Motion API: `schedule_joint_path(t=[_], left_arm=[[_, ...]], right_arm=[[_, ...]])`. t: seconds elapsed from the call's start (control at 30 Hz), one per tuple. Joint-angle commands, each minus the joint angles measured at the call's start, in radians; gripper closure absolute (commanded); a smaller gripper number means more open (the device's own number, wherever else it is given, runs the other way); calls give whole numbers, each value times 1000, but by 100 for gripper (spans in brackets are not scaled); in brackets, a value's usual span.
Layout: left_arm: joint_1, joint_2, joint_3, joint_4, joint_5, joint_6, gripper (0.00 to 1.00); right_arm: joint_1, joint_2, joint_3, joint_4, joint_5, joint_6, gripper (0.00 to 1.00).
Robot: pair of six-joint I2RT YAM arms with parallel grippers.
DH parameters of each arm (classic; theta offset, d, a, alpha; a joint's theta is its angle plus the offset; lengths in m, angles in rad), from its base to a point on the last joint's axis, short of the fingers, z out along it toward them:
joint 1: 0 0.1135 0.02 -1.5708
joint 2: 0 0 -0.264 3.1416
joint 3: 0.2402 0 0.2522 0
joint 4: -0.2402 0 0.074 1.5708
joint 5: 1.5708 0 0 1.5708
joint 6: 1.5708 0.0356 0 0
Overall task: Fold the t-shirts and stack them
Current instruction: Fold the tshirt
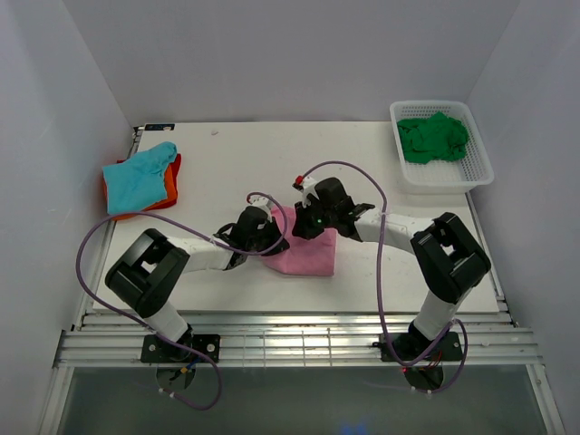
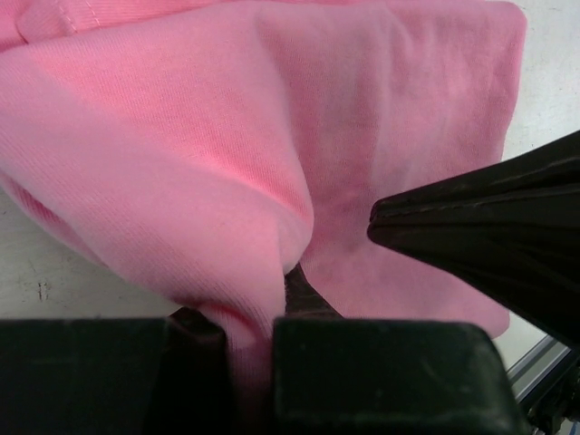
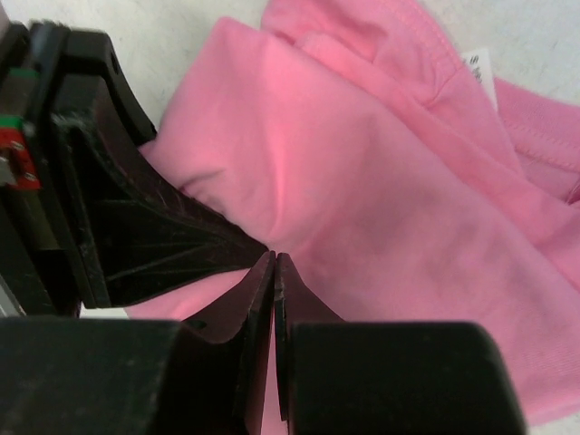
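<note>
The pink t-shirt [image 1: 310, 252] lies partly folded in the middle of the table. My left gripper [image 1: 269, 237] is at its left edge, shut on a raised fold of the pink cloth [image 2: 245, 308]. From the right, my right gripper [image 1: 304, 225] meets it at the shirt's top edge. Its jaws are pressed together, their tips [image 3: 275, 263] empty just above the pink t-shirt [image 3: 390, 199]. At the far left a teal t-shirt [image 1: 136, 175] rests on an orange one [image 1: 169, 190]. A green t-shirt [image 1: 433, 138] lies crumpled in the basket.
A white mesh basket [image 1: 478, 170] stands at the back right corner. The teal and orange pile lies close to the left wall. The two arms' purple cables loop over the table's near half. A metal rail runs along the near edge.
</note>
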Motion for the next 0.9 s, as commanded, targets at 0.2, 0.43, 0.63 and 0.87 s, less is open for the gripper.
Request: schedule_joint_path(t=[0.2,0.43,0.63,0.87], left_arm=[[-31,17,-4,-68,-23,2,100],[-42,-14,22,-71,-27,3,100],[-49,-54,56,-93,-40,3,100],[-59,-92,79,-111,-56,3,100]], right_arm=[[15,51,-55,52,-77,44,92],[16,103,-49,0,-8,59,92],[16,109,-49,-38,31,71,92],[39,19,-87,-46,106,53,89]])
